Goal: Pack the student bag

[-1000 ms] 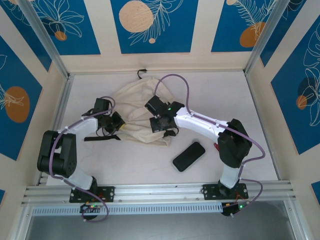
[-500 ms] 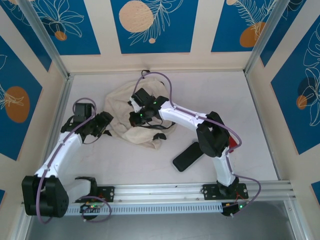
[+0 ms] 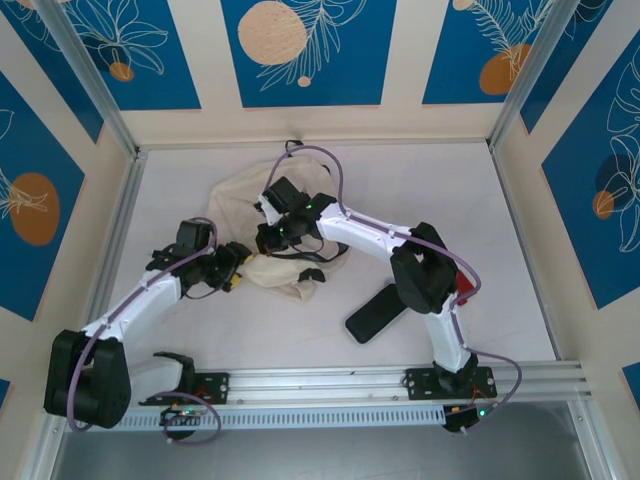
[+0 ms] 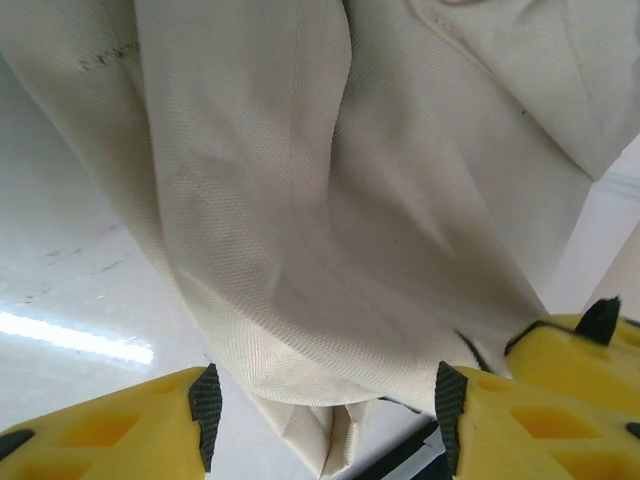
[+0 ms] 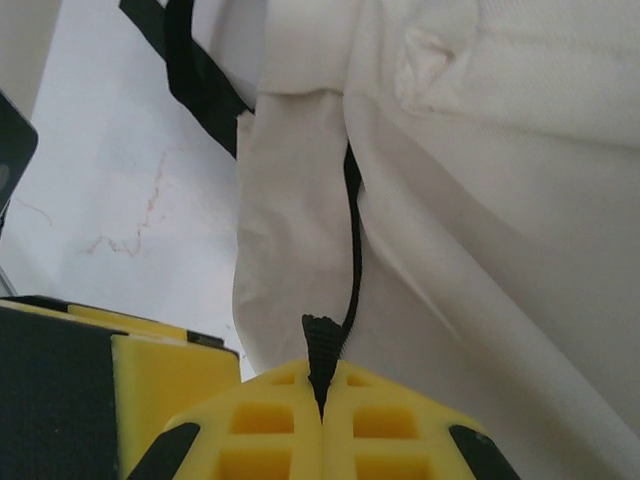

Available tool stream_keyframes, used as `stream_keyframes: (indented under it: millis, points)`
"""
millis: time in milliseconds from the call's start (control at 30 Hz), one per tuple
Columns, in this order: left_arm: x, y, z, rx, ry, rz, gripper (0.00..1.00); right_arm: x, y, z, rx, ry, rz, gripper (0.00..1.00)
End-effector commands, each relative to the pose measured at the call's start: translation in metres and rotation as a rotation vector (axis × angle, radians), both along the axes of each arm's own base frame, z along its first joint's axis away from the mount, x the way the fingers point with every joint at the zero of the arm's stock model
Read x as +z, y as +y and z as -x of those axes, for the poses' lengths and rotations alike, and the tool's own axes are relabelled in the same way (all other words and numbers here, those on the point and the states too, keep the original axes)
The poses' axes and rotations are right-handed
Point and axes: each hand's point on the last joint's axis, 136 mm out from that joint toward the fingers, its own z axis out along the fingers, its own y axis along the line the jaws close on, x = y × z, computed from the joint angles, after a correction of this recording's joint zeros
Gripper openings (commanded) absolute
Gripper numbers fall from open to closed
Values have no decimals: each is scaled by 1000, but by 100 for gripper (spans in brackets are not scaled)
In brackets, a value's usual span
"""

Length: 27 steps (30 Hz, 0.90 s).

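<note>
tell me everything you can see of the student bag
The student bag is a soft cream fabric backpack, limp and crumpled on the white table, left of centre. Wide black straps trail from it. The right hand is shut on a thin black pull at its edge; a fold of cloth lies between the fingers of the open left hand.

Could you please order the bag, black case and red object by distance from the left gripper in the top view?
1. The bag, right by the left gripper.
2. The black case, toward the right.
3. The red object, far right, partly hidden.
</note>
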Motion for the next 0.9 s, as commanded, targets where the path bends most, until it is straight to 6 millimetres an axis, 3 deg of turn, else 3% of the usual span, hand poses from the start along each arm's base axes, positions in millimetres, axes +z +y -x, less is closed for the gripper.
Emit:
stream_keyframes:
  millis: [0,233,367,500,667,867]
  points:
    - [-5,-8,-8,20,-2,23,56,22,-8,6,-25,10,-36,0]
    - [-20,-3,-20,65,2,-23,40,20,-23,19,-52,10,16,0]
    - [-30,2,-21,87,18,-56,19,11,-41,24,-90,-25,108,0]
    - [-33,6,-22,93,19,-88,1,0,-71,22,-175,-93,240,0]
    - [-36,12,-22,92,23,-130,0,-5,-110,16,-291,-148,357,0]
    - [-37,22,-20,90,27,-185,0,1,-135,10,-383,-177,397,0]
